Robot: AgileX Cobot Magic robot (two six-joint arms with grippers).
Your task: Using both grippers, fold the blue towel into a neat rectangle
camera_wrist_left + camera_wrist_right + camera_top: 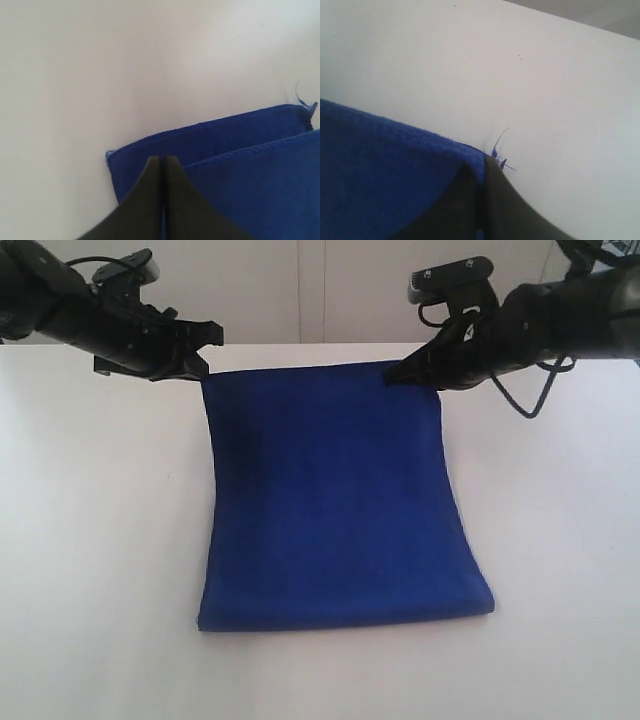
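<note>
Item count: one deep royal-blue rectangular microfibre towel [335,500], two black two-fingered pincers on black jointed arms, and one plain white counter [90,540].

Towel position: the towel lay on the middle of the counter, doubled over in two layers. The rounded fold faced the near edge of the counter and rested flat on it. The free edge lay toward the far edge of the counter. In the left wrist view the lower layer projected a little beyond the hemmed edge of the upper layer.

Left pincer [200,365]: the jaws were almost fully closed and clamped the far left corner of the towel. A thin strip of blue cloth showed between the fingers [145,200].

Right pincer [400,372]: the jaws were fully closed and clamped the far right corner of the towel. The cloth edge ran directly into the joint between the fingers [502,205]. A small loose blue thread [499,142] stood out from the corner just beside the tips.

The two pincers were well apart, one at each end of the towel's far edge. Whether each pincer gripped one layer or both could not be determined.
</note>
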